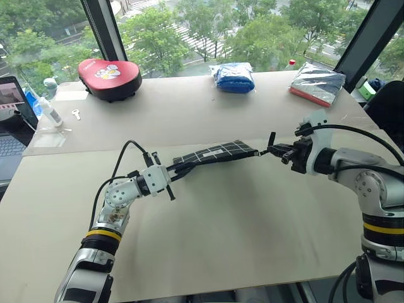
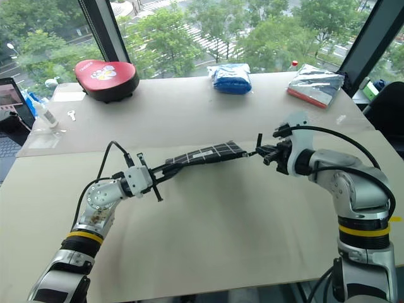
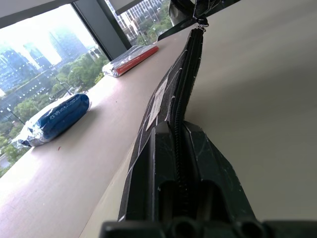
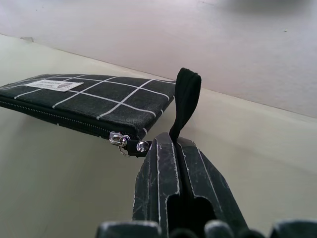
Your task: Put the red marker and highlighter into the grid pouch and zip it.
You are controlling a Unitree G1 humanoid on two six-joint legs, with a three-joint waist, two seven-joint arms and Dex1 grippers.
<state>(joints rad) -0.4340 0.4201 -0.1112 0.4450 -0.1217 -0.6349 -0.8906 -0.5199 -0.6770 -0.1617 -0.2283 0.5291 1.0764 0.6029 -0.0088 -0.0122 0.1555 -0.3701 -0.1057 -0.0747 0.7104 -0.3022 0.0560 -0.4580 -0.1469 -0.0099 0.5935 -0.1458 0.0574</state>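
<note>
Left eye view: above the middle of the tabletop (image 1: 208,240), the grid pouch (image 1: 214,153) hangs stretched between both arms, zipper drawn along its length. The left claw (image 1: 172,169) is clenched on its near end; the right claw (image 1: 270,151) pinches the black zipper strap (image 4: 185,101). Along the far edge lie a red case (image 1: 109,77), a blue packet (image 1: 233,77) and a silver packet (image 1: 317,83).

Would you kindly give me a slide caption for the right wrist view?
Right gripper pinches the zipper pull strap at the closed end of the grid pouch.
</note>
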